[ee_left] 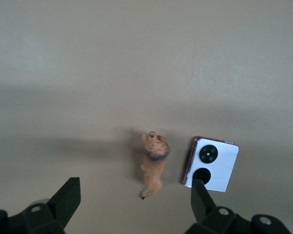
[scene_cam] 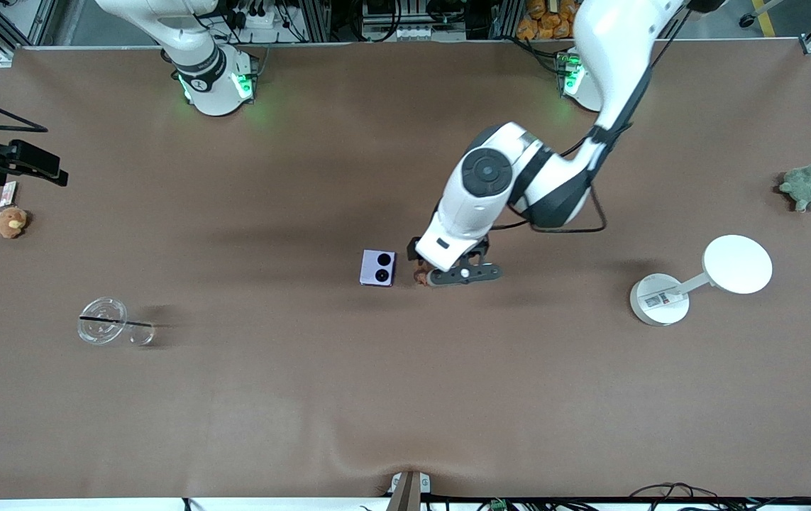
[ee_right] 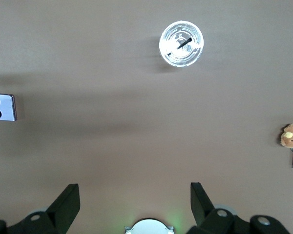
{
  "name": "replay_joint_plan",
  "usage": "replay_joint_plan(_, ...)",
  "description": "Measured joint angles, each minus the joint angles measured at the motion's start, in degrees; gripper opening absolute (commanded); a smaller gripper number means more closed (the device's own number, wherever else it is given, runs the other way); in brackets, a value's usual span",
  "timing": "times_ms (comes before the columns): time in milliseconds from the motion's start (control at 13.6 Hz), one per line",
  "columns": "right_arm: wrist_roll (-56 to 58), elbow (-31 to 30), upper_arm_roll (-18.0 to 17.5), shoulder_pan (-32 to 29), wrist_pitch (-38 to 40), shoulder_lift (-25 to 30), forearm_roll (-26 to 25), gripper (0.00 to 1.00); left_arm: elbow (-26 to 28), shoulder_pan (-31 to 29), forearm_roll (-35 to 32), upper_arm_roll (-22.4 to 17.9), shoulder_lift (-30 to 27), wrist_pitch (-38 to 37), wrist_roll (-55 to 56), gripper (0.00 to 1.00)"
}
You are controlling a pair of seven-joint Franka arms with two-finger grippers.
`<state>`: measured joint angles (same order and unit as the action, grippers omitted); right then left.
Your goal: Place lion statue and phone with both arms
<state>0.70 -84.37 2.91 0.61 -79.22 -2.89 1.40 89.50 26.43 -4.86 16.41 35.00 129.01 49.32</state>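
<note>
Clear cup (scene_cam: pixel 102 321) lies nearest the camera, well apart from the phone (scene_cam: pixel 377 267) toward the right arm's end. Lion (ee_left: pixel 154 163) just beside phone. Left pincer (ee_left: pixel 134 204) over lion, fingers apart; right pincer (ee_right: pixel 134 204) waits, apart. Step: approach. Next: descend, straddle lion, close.

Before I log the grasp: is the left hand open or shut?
Open: the left hand hangs over the lion, fingers spread wide, nothing between them.
</note>
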Motion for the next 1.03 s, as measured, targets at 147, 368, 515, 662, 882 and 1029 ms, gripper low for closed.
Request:
replay_joint_plan(147,0.0,0.0,0.0,0.0,0.0,0.0,0.0,1.00,-1.7,2.1,-1.0,-1.0,3.5,1.8,1.8,0.98)
replay_joint_plan(368,0.0,0.0,0.0,0.0,0.0,0.0,0.3,1.00,-3.7,5.1,-1.2,-3.1,7.8,3.6,3.1,0.89)
replay_joint_plan(515,0.0,0.0,-0.1,0.0,0.0,-0.1,0.4,1.00,-4.0,5.7,-1.9,-3.5,9.5,3.8,3.2,0.73)
replay_joint_plan(662,0.0,0.0,-0.2,0.0,-0.4,-0.8,0.5,1.00,-4.1,5.7,-3.3,-3.6,10.6,3.8,3.4,0.51)
replay_joint_plan(882,0.0,0.0,-0.3,0.1,-1.5,-1.4,0.5,1.00,-4.1,5.7,-3.4,-3.8,11.2,3.8,3.6,0.08)
replay_joint_plan(1029,0.0,0.0,-0.4,0.2,-1.5,-1.6,0.5,1.00,-4.2,5.7,-3.4,-3.8,11.3,3.8,3.7,0.00)
